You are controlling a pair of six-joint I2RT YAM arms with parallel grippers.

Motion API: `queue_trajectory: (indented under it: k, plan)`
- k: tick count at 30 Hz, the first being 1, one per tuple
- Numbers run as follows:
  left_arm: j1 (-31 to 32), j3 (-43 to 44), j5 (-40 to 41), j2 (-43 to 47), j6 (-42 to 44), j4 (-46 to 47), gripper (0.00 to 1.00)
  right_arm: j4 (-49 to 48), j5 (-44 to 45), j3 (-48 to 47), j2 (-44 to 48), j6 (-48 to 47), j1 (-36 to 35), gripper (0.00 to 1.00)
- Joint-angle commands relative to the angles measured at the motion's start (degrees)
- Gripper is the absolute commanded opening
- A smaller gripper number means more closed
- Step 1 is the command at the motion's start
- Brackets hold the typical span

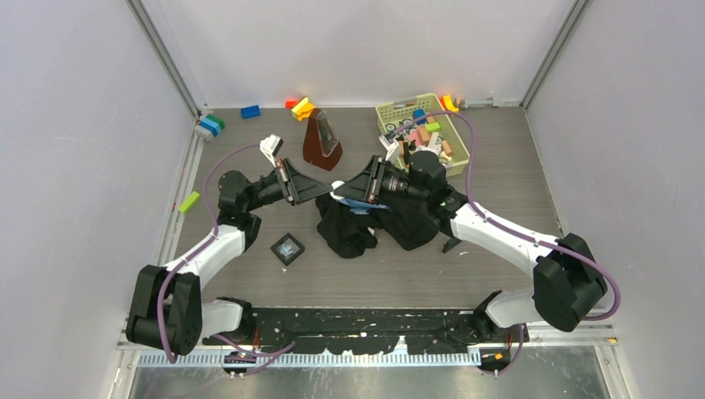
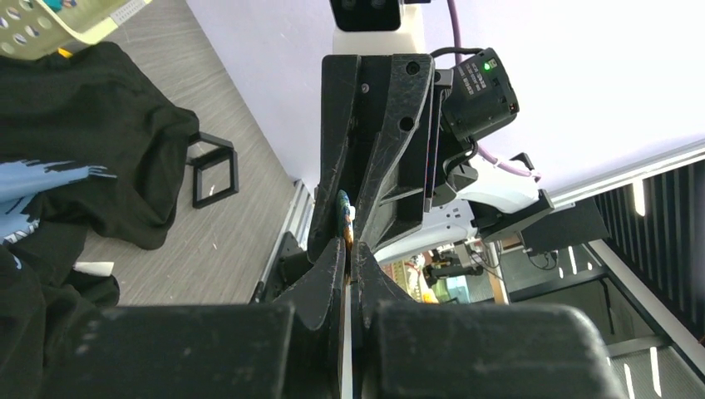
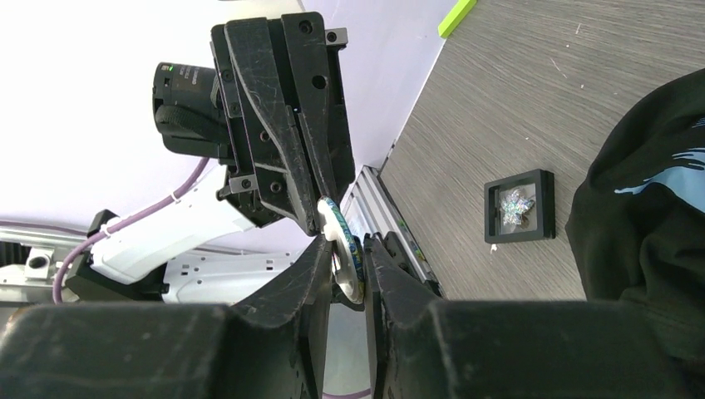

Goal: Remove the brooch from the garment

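The brooch (image 1: 336, 194) is a small round white disc with a blue-green face. It is between both grippers, above the left end of the black garment (image 1: 378, 229). My left gripper (image 1: 324, 191) is shut on the brooch's edge (image 2: 342, 218). My right gripper (image 1: 347, 193) is part open around the disc (image 3: 342, 249) from the other side. In both wrist views the garment (image 3: 648, 224) lies on the table apart from the brooch, with its pale blue print (image 2: 33, 191) showing.
A black display box (image 1: 288, 248) holding a sparkly piece lies left of the garment and also shows in the right wrist view (image 3: 520, 206). A brown metronome (image 1: 322, 141) and a basket (image 1: 392, 110) of blocks stand behind. Loose bricks lie along the back wall, and a green one (image 1: 189, 201) at the left.
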State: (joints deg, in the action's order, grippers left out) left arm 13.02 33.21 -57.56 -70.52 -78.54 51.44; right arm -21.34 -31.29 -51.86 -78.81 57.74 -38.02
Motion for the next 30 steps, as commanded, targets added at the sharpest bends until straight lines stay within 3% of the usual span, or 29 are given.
queue_trajectory:
  k: [1, 7, 15, 21, 25, 30]
  plan:
    - [0.7, 0.1, -1.1, 3.5, 1.1, 5.5, 0.00, 1.1, 5.9, 0.8, -1.6, 2.9, 0.8, 0.24]
    - [0.7, -0.7, 0.6, 3.9, 1.1, 5.8, 0.00, 0.5, 7.9, 3.7, -0.7, 5.2, 2.6, 0.24]
    - [0.7, -1.4, 1.4, 3.1, 1.3, 6.1, 0.00, 0.9, 7.8, 4.8, 1.5, 4.8, 3.4, 0.50]
    - [0.7, -1.4, 0.8, 2.1, 2.0, 5.4, 0.00, 1.4, 7.0, 4.7, 3.6, 3.0, 3.5, 0.77]
    - [0.7, -2.3, 1.3, 2.1, 4.0, 3.3, 0.00, 0.4, 5.4, 4.9, 5.7, 1.4, 3.5, 0.85]
    - [0.7, -2.5, 1.7, 2.8, 7.0, -0.9, 0.00, 4.0, 5.3, 4.6, 8.3, -0.8, 3.9, 0.86]
